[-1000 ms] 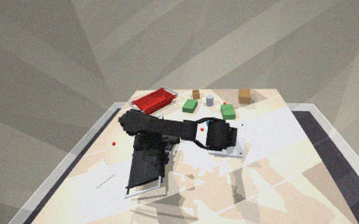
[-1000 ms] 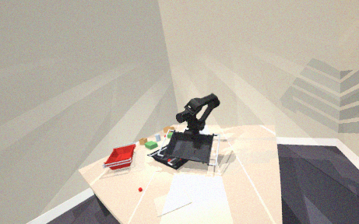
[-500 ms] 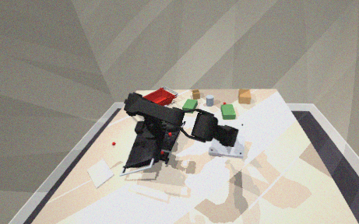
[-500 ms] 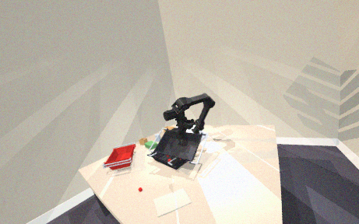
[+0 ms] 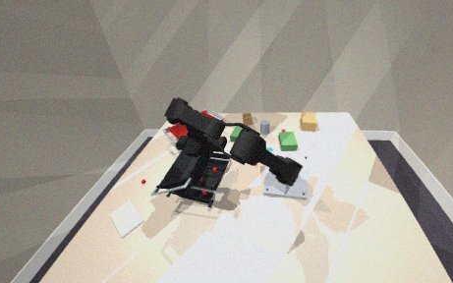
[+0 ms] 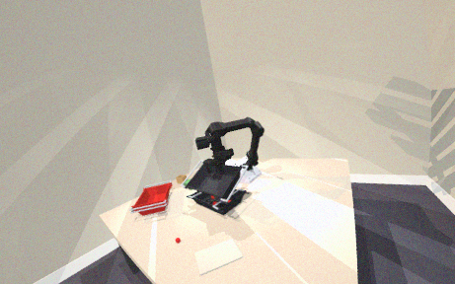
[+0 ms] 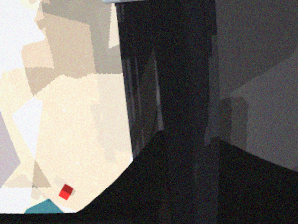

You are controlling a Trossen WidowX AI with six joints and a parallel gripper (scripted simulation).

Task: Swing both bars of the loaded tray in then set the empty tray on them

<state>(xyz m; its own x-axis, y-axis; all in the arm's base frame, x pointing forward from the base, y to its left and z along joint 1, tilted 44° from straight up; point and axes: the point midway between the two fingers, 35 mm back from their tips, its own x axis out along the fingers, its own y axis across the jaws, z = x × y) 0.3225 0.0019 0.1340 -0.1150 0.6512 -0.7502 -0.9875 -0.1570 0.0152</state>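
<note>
"What's nearest on the bench (image 5: 250, 246) (image 6: 300, 247)?"

"A flat white card (image 5: 127, 218) (image 6: 218, 256), with a small red piece (image 5: 143, 181) (image 6: 178, 240) a little beyond it."

"And the loaded tray (image 5: 222, 174) (image 6: 228, 208)?"

"Just past those, black, with red bits inside. I can't tell whether both its bars are across."

"Where's the empty tray (image 5: 183, 169) (image 6: 216, 178) (image 7: 265, 110), then?"

"Up in the air, clearly tilted, partly over the loaded one. The gripper (image 5: 200, 144) (image 6: 219, 165) (image 7: 176, 139) is closed on it; the exact grip is hidden."

"So it isn't released or level."

"No. Farther back there's a red tray (image 5: 178, 130) (image 6: 152, 197) off to one side, partly behind the arm in the top view."

"Beyond that?"

"A green block (image 5: 288, 141), a grey cylinder (image 5: 264, 127) and, farther back, a yellow block (image 5: 309, 121)."
</note>
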